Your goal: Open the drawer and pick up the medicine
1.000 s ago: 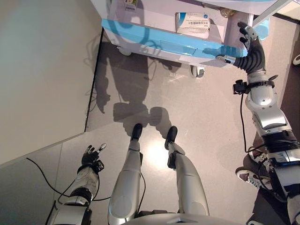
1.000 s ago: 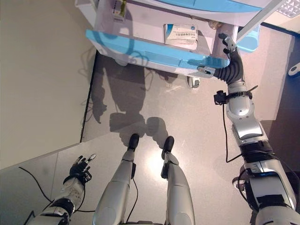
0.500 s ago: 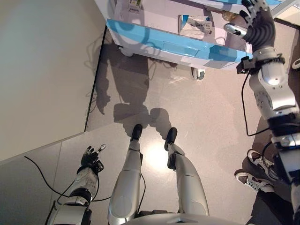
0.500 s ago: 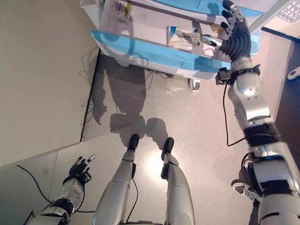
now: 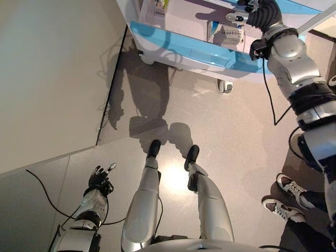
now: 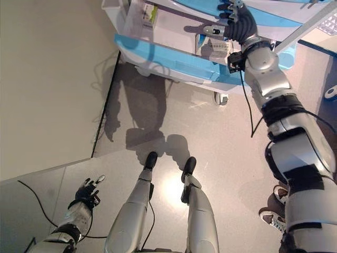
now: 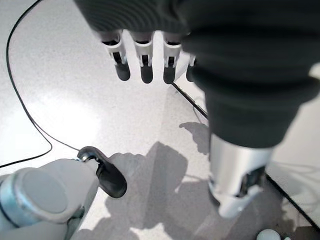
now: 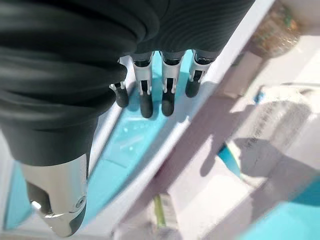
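Overhead, the drawer (image 5: pixel 184 44) of the white-and-blue cart (image 6: pixel 158 31) is seen pulled out, with the medicine box (image 5: pixel 227 34) lying inside near its right end and a smaller green-labelled item (image 6: pixel 149 13) well apart at the left end. The right hand (image 6: pixel 235 20) is held above the box with fingers (image 8: pixel 168 87) straight and nothing gripped; print on the box cannot be read. The left hand (image 5: pixel 98 181) is kept low over bare floor (image 5: pixel 220 126), fingers relaxed and empty, and a person's shoes (image 5: pixel 286 197) are noted at the lower right.
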Available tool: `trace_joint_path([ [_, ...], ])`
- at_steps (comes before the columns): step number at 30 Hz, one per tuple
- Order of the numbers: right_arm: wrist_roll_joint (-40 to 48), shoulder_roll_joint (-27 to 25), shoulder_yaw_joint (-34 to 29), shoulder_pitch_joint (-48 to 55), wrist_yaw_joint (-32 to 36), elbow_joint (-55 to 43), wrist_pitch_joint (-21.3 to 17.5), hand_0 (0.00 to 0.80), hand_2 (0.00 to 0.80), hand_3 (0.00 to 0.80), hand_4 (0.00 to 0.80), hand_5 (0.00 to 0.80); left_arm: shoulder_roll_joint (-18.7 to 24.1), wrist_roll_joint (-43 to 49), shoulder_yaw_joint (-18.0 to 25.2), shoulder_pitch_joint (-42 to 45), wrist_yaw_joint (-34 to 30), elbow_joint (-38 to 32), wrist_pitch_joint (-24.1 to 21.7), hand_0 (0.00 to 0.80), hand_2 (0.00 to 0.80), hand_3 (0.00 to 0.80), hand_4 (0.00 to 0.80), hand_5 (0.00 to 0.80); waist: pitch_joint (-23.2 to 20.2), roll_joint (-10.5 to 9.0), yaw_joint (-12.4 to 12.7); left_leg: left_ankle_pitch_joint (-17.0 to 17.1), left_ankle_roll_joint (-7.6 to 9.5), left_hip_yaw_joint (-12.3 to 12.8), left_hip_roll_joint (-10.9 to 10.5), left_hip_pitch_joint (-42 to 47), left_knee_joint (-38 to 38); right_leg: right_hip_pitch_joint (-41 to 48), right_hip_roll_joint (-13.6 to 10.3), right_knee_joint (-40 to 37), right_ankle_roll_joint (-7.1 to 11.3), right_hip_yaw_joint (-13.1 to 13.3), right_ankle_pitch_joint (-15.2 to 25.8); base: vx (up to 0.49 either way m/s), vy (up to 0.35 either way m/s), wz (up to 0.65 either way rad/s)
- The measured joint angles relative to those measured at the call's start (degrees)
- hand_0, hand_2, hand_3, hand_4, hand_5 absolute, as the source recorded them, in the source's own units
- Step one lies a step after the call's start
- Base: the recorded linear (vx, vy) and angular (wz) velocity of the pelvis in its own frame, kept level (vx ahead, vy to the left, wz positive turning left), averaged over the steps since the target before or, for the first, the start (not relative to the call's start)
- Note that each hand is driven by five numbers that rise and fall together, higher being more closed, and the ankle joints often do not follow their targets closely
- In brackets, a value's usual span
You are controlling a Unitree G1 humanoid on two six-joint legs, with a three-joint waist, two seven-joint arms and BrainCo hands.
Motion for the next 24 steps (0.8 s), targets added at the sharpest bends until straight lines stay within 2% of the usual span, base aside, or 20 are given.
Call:
trace_joint_path([
  [4,-4.3,5.6,0.0,-1.6,-0.1,10.4,1.4,0.000,0.000,0.000,0.000,0.000,0.4,0.0,-0.4,0.1,0.0,0.1,0.0,0.000,0.000,0.000,0.000,0.000,-1.2,-0.01,1.1,0.2,0.16,-0.1,0.1,0.0,-0.2,-0.1,0.2,-0.1,-0.27,0.0,0.2,0.003,0.000,0.00],
  [8,-8.0,8.3,1.4,-2.9,0.0,18.2,3.5,0.000,0.000,0.000,0.000,0.000,0.9,0.0,-1.0,0.0,0.0,0.7,0.1,0.000,0.000,0.000,0.000,0.000,-1.7,0.01,1.5,0.3,0.38,-0.2,-0.2,-0.2,-0.2,-0.1,-0.1,-0.1,-0.27,-0.3,0.2,0.006,0.001,0.04],
  [13,-11.2,8.3,2.0,-3.3,0.6,23.1,4.6,0.000,0.000,0.000,0.000,0.000,1.1,0.0,-1.3,-0.1,-0.2,0.9,0.1,0.000,0.000,0.000,0.000,0.000,-1.7,0.02,2.0,0.4,0.49,-0.6,-0.5,-0.3,-0.2,0.0,-0.4,-0.1,-0.18,-0.8,0.2,0.001,-0.005,0.04],
  [24,-17.5,7.9,1.8,-3.7,-1.1,24.2,4.4,0.000,0.000,0.000,0.000,0.000,1.2,0.0,-2.4,-0.1,-0.4,1.0,0.9,0.000,0.000,0.000,0.000,0.000,-1.8,0.03,2.6,0.4,0.41,-0.8,-0.7,-0.5,-0.1,0.0,-0.6,0.0,-0.03,-0.9,0.2,0.000,0.000,0.00],
])
